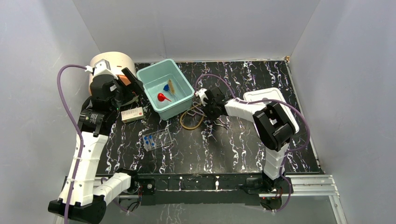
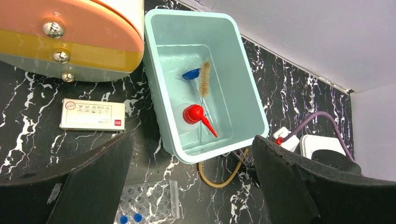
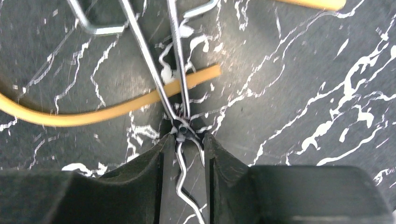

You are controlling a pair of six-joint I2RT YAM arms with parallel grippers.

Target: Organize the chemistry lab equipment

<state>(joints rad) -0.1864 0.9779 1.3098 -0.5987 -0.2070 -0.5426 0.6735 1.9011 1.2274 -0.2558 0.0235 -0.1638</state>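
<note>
Closing on metal tongs (image 3: 154,65) at their pivot, right hand (image 3: 184,140) fingers still part open around them (tongs lie on the table (image 3: 303,93) across the amber tubing loop (image 3: 93,115)). Left hand (image 2: 191,140) spread wide apart over teal bin (image 2: 233,93) rim.

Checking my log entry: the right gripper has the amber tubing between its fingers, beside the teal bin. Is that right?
Not quite. The right gripper has the metal tongs between its fingers, not the amber tubing, which lies ungripped under the tongs. The right wrist view shows this. It is beside the teal bin.
</note>
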